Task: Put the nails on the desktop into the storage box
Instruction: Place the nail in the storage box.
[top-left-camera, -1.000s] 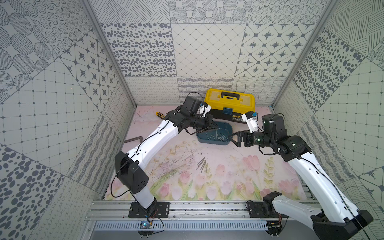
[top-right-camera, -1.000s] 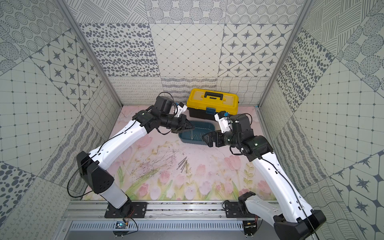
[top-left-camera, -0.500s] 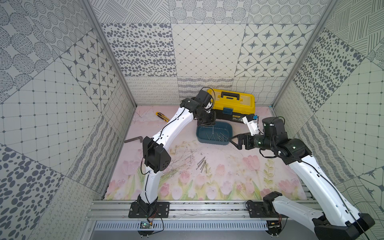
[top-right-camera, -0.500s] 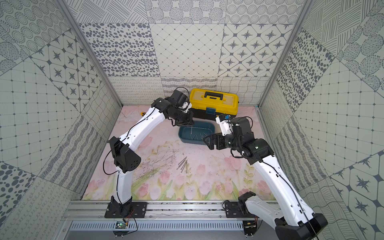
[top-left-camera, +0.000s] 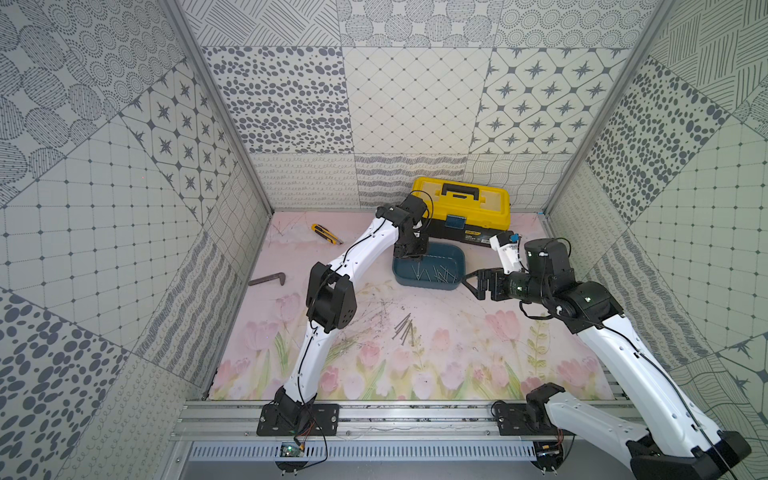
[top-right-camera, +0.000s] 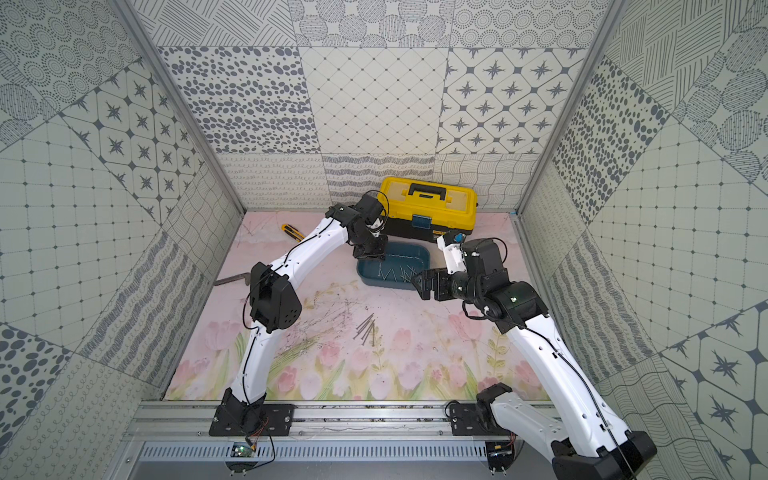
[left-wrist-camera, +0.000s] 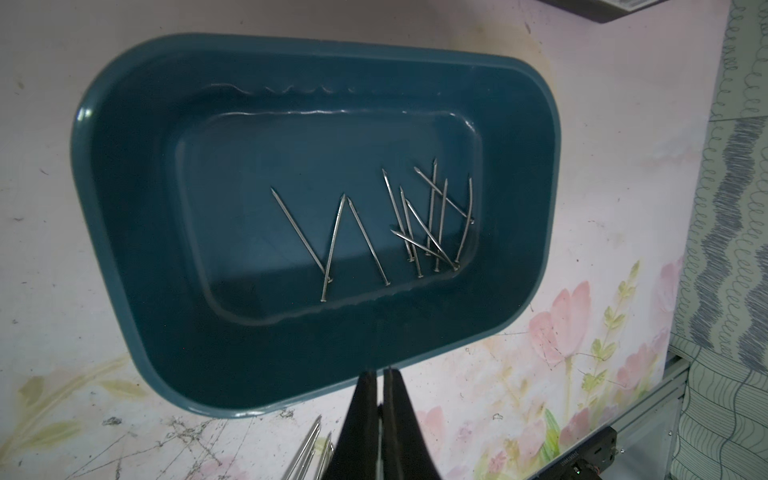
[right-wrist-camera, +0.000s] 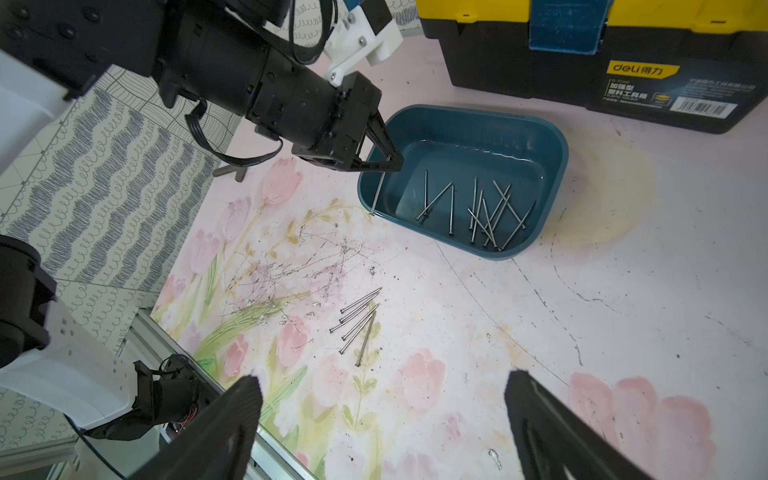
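Observation:
The teal storage box (top-left-camera: 424, 284) (top-right-camera: 386, 282) (left-wrist-camera: 137, 208) (right-wrist-camera: 478, 124) sits on the tulip-printed desktop (top-left-camera: 457, 345) before the toolbox. Several nails (left-wrist-camera: 415, 224) (right-wrist-camera: 482, 212) lie inside it. Several more nails (top-left-camera: 405, 328) (top-right-camera: 365, 328) (right-wrist-camera: 357, 320) lie bunched on the desktop nearer the front. My left gripper (top-left-camera: 411, 257) (top-right-camera: 371, 257) (left-wrist-camera: 380, 374) (right-wrist-camera: 397, 164) points down over the box's left end, shut on one nail (right-wrist-camera: 377, 193) that hangs beside the rim. My right gripper (top-left-camera: 469, 284) (top-right-camera: 417, 286) (right-wrist-camera: 382, 378) hovers open and empty by the box's right front corner.
A yellow-and-black toolbox (top-left-camera: 461, 203) stands at the back wall behind the box. A yellow utility knife (top-left-camera: 326, 234) lies at the back left, and a dark L-shaped bar (top-left-camera: 268, 279) rests against the left wall. Patterned walls close in three sides.
The left arm's elbow has swung in from the left front toward the middle, and its gripper now points down over the box's left end. The right gripper has barely moved.

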